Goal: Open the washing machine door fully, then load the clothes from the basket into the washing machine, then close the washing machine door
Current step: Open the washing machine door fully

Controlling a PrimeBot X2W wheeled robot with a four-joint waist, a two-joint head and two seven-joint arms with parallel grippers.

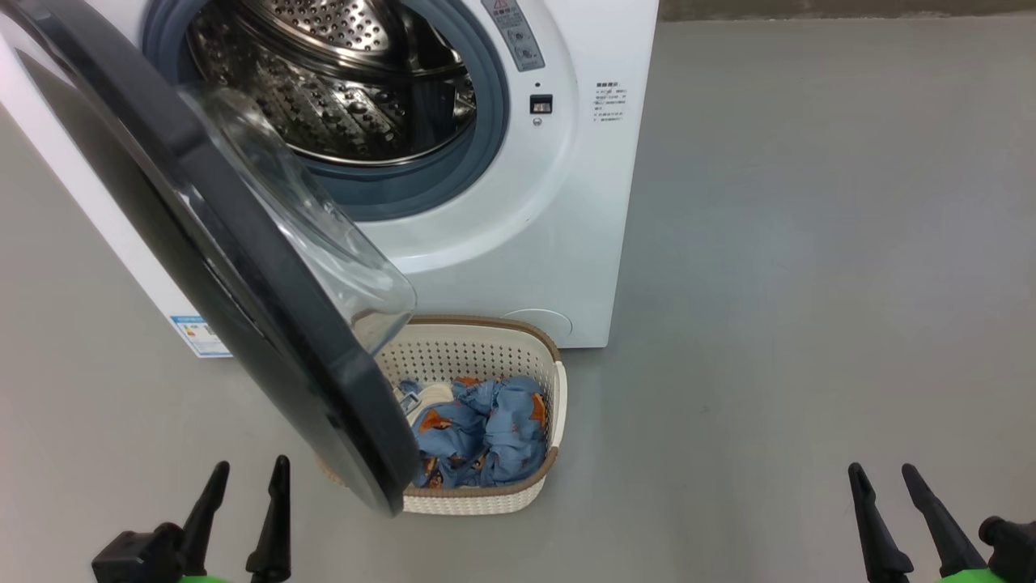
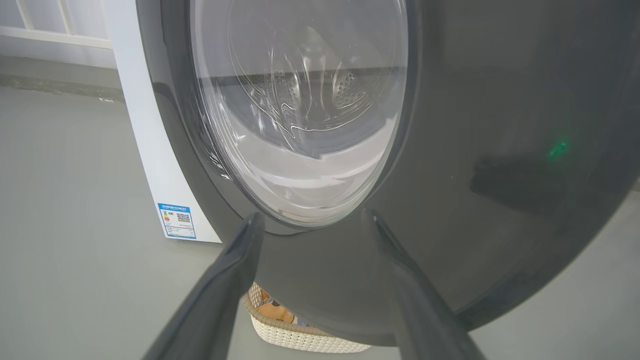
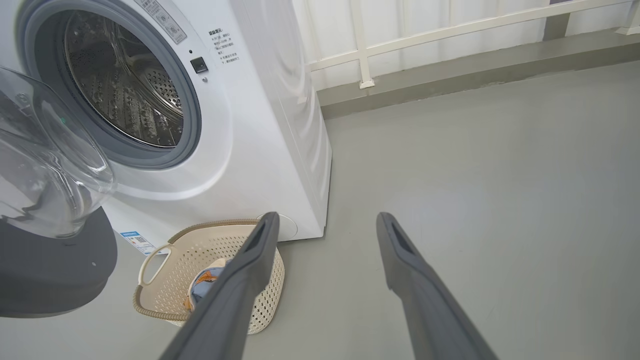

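Left tool (image 1: 252,463) at 7 o'clock and right tool (image 1: 881,468) at 5 both sit spread wide, gripping nothing. Washing machine door (image 1: 267,324) hangs open (maybe not fully, hard to judge), overlapping the basket (image 1: 558,397) at 6 o'clock; clothes (image 1: 486,437) lie inside it.

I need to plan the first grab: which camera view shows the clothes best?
The head view: the clothes lie bunched in the basket, only their left edge hidden by the door. The right wrist view shows a small patch; the left wrist view, a sliver beneath the door rim.
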